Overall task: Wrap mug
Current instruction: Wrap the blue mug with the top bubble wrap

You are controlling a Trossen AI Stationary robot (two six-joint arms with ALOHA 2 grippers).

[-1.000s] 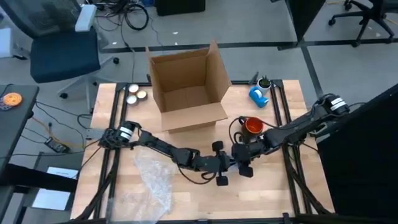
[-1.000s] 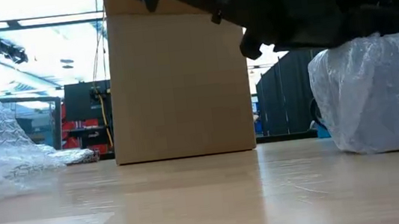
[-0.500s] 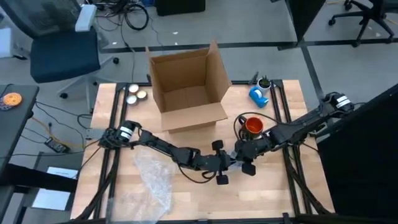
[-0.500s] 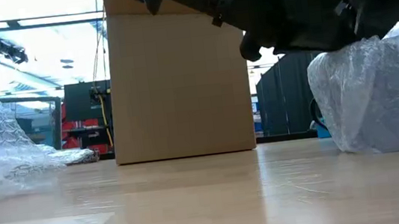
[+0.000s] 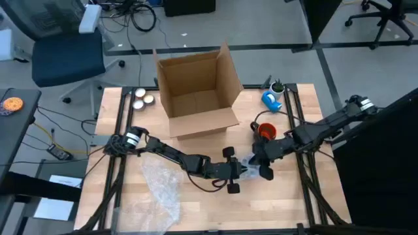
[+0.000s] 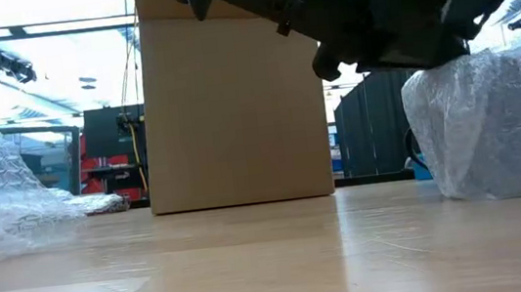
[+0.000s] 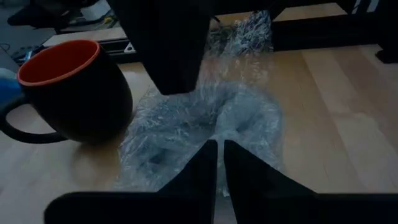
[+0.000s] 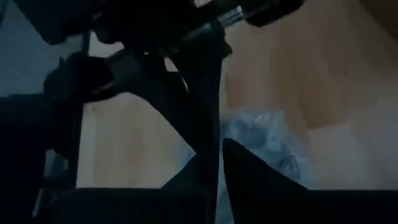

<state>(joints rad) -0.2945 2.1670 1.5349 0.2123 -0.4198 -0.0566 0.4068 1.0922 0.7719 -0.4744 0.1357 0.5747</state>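
High view: the mug (image 5: pixel 265 131), black with an orange inside, stands right of centre on the table (image 5: pixel 196 209), just below the cardboard box's (image 5: pixel 196 91) right corner. A small crumpled piece of bubble wrap (image 5: pixel 251 171) lies just beneath it, between the two claws. The left gripper (image 5: pixel 243 173) reaches in from the left, its fingers nearly closed on that wrap's edge in the left wrist view. The right gripper (image 5: pixel 264 164) meets it from the right, fingers almost together, pinching the same wrap. A larger bubble sheet (image 5: pixel 163 186) lies lower left. A blue tape roll (image 5: pixel 272 100) sits upper right.
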